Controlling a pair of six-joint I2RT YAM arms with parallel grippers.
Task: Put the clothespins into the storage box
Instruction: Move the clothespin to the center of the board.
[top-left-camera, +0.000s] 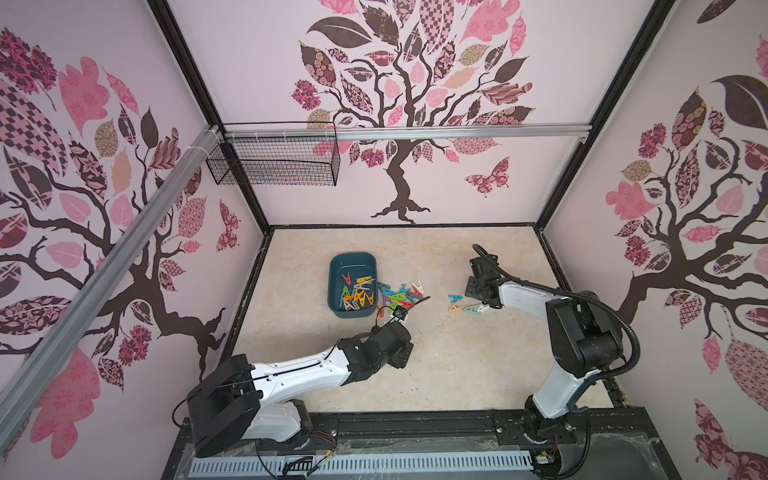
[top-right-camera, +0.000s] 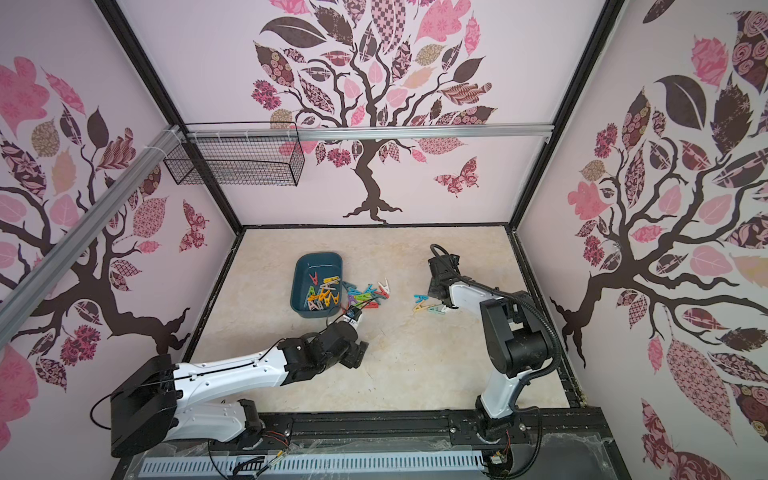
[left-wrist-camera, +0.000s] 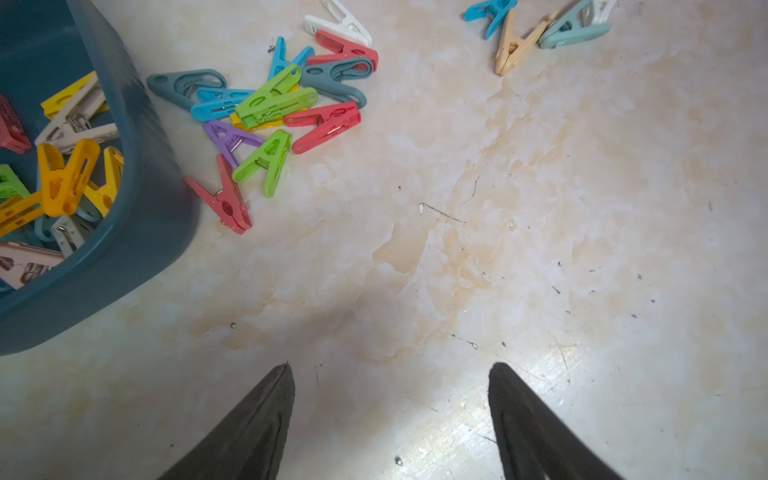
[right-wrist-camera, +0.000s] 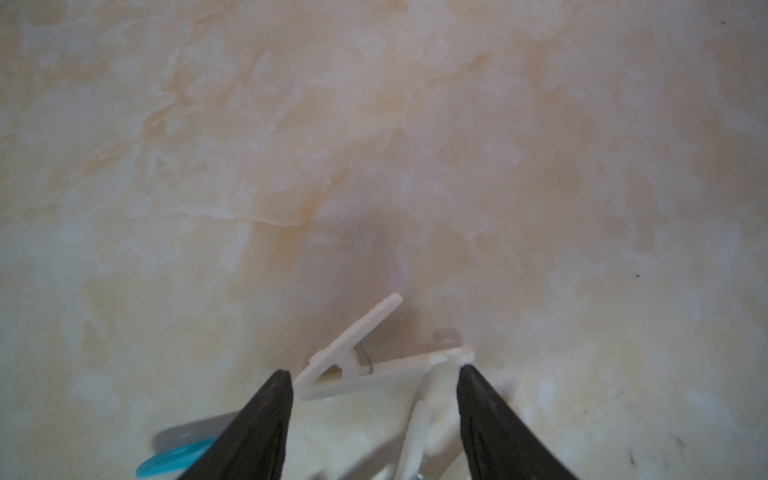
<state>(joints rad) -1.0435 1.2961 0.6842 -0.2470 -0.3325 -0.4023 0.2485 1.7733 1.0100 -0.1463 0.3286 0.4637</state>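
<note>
Your left arm reaches in from the near edge of the marbled bench. Its jaws are spread wide and hold nothing, with only bare bench between the black fingertips in the left wrist view. Across from it, your right arm bends down over a small cluster of clothespins in blue, beige, pale teal and white. Its jaws also stand apart, and a white clothespin lies flat on the bench between the tips; you cannot tell whether either tip touches it. Just past the left jaws, and well apart from that cluster, a loose pile of clothespins in green, red, blue, purple, slate and white lies on the bench. It sits just beside the storage box, on the side facing the right arm. The dark teal box stands left of the bench's centre in both top views. It already holds a heap of clothespins, orange, yellow, red and white, gathered in its nearer half, with the farther part of its floor bare. At the back, a black wire basket hangs from the rail near the left corner.
</note>
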